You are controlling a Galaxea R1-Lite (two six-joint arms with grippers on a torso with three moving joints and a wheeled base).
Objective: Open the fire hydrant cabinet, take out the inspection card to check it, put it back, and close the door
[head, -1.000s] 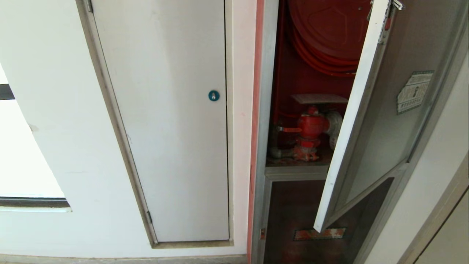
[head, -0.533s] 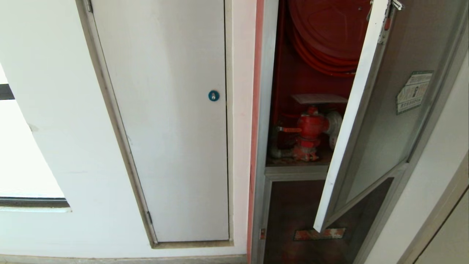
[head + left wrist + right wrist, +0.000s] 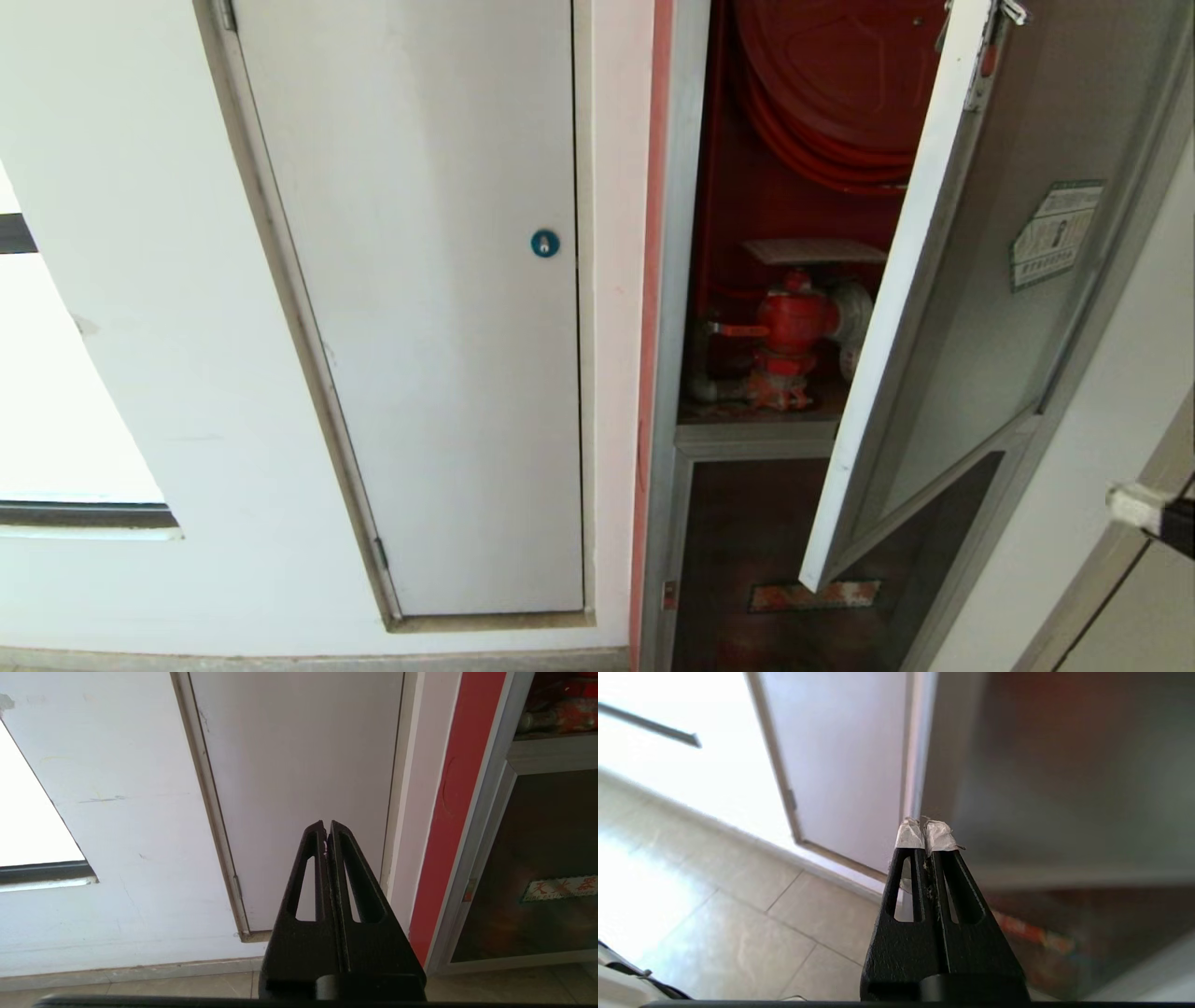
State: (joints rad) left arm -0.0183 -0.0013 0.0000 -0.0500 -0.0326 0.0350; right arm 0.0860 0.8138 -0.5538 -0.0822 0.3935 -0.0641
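Now, the fire hydrant cabinet [image 3: 686, 280] stands open, its red walls showing, and the inspection card [image 3: 812, 251] lies flat inside on top of the red hydrant valve [image 3: 792, 322], just under the red hose reel [image 3: 840, 75]. The door [image 3: 943, 308] hangs ajar, swung out toward the right, its pale edge facing the camera, the green-bordered hexagonal sticker [image 3: 1055, 233] showing on its dark glass. Below it sits the lower dark glass panel [image 3: 747, 551] with the reddish strip label [image 3: 812, 595]. Left of the cabinet is the white door [image 3: 420, 308] with its blue round lock [image 3: 545, 244], shut. The right pincer [image 3: 1120, 504] pokes in at the right edge of the head view, well below the sticker, its taped tips [image 3: 909, 835] pressed together and holding nothing. The left pincer [image 3: 326, 828] is low before the white door, tips pressed together too, empty.
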